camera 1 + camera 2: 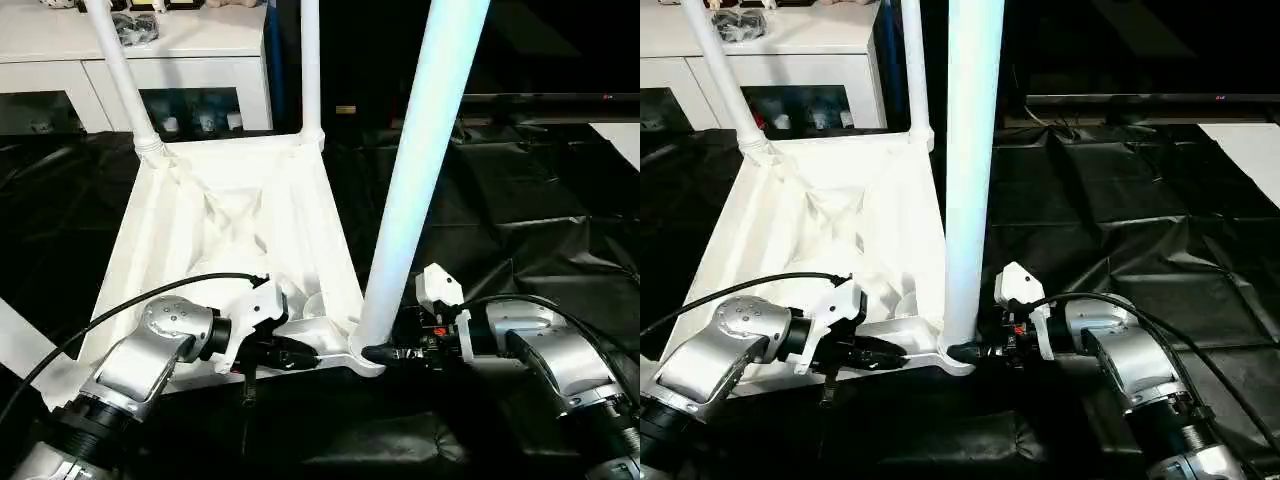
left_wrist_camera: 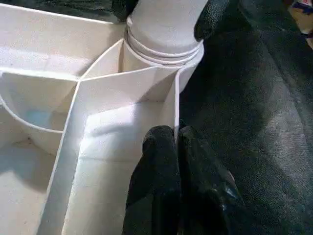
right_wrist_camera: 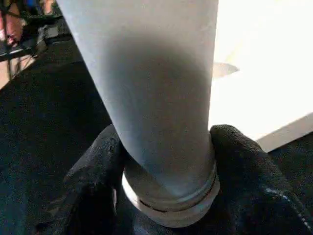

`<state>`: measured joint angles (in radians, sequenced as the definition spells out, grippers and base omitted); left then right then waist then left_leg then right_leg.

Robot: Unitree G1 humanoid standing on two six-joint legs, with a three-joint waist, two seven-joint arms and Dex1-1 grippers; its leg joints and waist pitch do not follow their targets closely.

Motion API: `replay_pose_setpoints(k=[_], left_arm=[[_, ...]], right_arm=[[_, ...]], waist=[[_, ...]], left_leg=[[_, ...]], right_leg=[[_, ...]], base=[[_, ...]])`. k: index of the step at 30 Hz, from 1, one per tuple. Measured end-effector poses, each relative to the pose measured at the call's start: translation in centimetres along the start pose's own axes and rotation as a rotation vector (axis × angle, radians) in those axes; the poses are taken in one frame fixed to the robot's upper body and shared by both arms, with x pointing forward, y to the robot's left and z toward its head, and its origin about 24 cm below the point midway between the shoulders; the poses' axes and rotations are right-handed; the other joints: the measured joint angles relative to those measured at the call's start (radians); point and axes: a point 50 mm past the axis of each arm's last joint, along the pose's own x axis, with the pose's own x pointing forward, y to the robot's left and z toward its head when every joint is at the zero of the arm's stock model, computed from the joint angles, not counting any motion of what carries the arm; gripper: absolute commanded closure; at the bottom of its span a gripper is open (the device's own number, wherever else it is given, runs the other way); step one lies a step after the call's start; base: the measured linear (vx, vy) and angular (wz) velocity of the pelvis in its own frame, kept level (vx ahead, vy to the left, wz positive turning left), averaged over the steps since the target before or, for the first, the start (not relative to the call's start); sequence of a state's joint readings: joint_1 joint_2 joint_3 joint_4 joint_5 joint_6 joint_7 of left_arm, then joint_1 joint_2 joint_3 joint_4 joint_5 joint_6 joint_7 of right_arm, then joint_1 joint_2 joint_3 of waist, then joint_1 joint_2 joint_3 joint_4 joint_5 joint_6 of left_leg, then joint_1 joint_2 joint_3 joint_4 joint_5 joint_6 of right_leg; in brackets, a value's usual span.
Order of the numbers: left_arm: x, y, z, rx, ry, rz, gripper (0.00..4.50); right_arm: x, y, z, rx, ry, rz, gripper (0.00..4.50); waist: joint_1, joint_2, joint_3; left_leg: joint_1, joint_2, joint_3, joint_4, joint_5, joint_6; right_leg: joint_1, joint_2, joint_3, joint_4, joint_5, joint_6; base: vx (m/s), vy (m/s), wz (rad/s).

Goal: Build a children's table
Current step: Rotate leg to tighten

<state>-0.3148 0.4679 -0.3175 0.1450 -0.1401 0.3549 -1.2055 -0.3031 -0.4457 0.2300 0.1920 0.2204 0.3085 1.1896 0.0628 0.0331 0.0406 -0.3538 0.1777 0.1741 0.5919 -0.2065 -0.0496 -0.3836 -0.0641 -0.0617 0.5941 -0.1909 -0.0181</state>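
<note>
The white tabletop lies upside down on the black sheet, ribbed underside up. Three white legs stand in its corner sockets: far left, far right and near right. My left gripper is shut on the tabletop's thin near rim wall beside the near right socket; the left wrist view has both black fingers pinching that wall. My right gripper grips the base of the near right leg from the right, and in the right wrist view its fingers press on both sides of the leg.
A white cabinet with glass doors stands behind the tabletop at the back left. Crumpled black sheet covers the floor to the right. A white panel lies at the far right edge, and another white piece at the near left.
</note>
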Motion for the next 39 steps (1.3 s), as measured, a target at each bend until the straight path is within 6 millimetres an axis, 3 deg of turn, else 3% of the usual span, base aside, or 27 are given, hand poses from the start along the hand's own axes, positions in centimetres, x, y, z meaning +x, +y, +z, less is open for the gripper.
replay_pose_setpoints(k=[3,10,17,19,20,27,30,37,39], left_arm=[[0.4,0.5,0.1,-0.014,-0.025,0.085,4.5],[2.3,1.5,0.6,-0.057,-0.058,0.302,4.5],[3.8,1.8,1.2,-0.106,-0.076,0.434,4.5],[3.9,1.7,1.3,-0.108,-0.077,0.439,4.5],[4.0,1.7,1.3,-0.109,-0.077,0.438,4.5],[4.2,0.9,1.6,-0.074,-0.086,0.344,4.5],[3.5,0.7,1.4,-0.054,-0.083,0.292,4.5],[1.9,0.2,0.9,-0.008,-0.06,0.143,4.5],[1.6,0.1,0.8,0.0,-0.052,0.112,4.5]], right_arm=[[0.4,-0.5,-0.1,0.014,-0.029,-0.112,2.1],[3.2,-2.1,0.3,0.101,-0.121,-0.47,2.18],[5.4,-2.9,1.1,0.215,-0.165,-0.682,2.23],[5.5,-2.9,1.1,0.207,-0.166,-0.688,1.66],[5.5,-3.0,1.2,0.206,-0.17,-0.688,1.66],[4.8,-2.9,0.8,0.181,-0.125,-0.625,1.0],[4.0,-2.6,0.7,0.127,-0.091,-0.523,1.0],[1.1,-1.4,0.5,0.032,-0.029,-0.252,1.0],[0.8,-1.1,0.5,0.02,-0.024,-0.2,1.0]], waist=[[-0.007,0.0,0.0],[-0.047,-0.002,-0.001],[-0.073,-0.004,-0.003],[-0.075,-0.004,-0.002],[-0.076,-0.004,-0.003],[-0.056,-0.004,-0.002],[-0.051,-0.003,-0.002],[-0.006,0.003,0.0],[-0.002,0.003,0.0]], left_leg=[[0.002,0.0,0.0,0.0,0.001,-0.001],[0.006,-0.001,-0.006,-0.001,0.002,-0.004],[0.006,-0.002,-0.008,0.0,0.002,-0.004],[0.005,-0.002,-0.009,-0.001,0.002,-0.004],[0.005,-0.002,-0.009,-0.001,0.002,-0.004],[0.003,-0.004,-0.006,-0.001,0.002,-0.003],[0.003,-0.003,-0.005,-0.004,0.002,-0.003],[-0.001,0.003,-0.004,-0.01,0.003,-0.002],[-0.002,0.002,-0.004,-0.01,0.005,0.001]], right_leg=[[0.001,0.0,0.0,0.001,0.0,0.0],[0.002,0.0,-0.003,0.0,-0.003,0.005],[0.001,0.0,-0.004,-0.007,-0.003,0.006],[0.001,0.0,-0.005,-0.012,-0.003,0.006],[0.001,0.0,-0.005,-0.015,-0.003,0.006],[0.0,-0.001,0.0,-0.016,0.003,0.005],[0.0,-0.001,0.0,-0.015,0.013,0.0],[-0.002,0.003,-0.002,-0.014,0.006,0.0],[-0.002,0.003,-0.002,-0.014,0.006,0.0]], base=[[0.0,0.0,0.0],[0.0,0.0,0.0],[0.0,0.0,0.0],[0.0,0.0,0.0],[0.0,0.0,0.0],[0.0,0.0,0.0],[0.018,-0.008,0.02],[0.023,-0.011,0.01],[0.0,0.0,0.0]])
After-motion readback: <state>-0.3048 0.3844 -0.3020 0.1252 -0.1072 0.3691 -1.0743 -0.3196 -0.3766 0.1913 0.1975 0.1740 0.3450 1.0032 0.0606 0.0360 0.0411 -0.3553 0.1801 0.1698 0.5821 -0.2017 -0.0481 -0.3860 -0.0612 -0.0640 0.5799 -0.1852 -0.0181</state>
